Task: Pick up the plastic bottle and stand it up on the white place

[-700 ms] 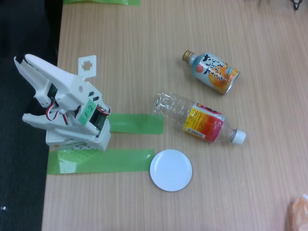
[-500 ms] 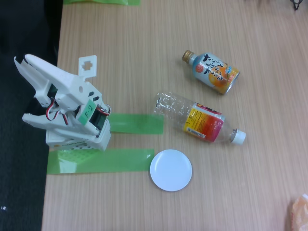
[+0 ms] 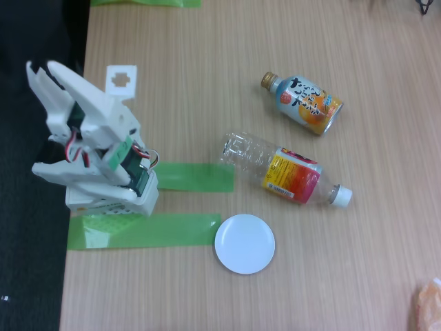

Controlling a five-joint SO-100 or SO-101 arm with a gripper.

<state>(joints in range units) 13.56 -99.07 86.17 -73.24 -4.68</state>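
The plastic bottle (image 3: 286, 169) lies on its side mid-table in the fixed view, clear-bodied with a yellow, orange and pink-red label. Its white cap (image 3: 340, 196) points to the lower right. The white place (image 3: 244, 243) is a small round plate lying bare just below the bottle's clear end. My white arm (image 3: 96, 148) is folded at the table's left edge, far from both. My gripper (image 3: 40, 70) points to the upper left, off the table edge, and its jaws are nearly shut. Nothing is in it.
A shorter orange-and-blue bottle-can (image 3: 306, 102) with a gold cap lies above the plastic bottle. Two green tape strips (image 3: 196, 177) (image 3: 148, 230) run right from the arm's base. An orange object (image 3: 428, 303) pokes in at the lower right corner. Dark floor lies left of the table.
The arm's upper part has swung upward and slightly left in the view, the small plate with the cross-shaped hole moving with it. Bottle, can and white plate have not moved.
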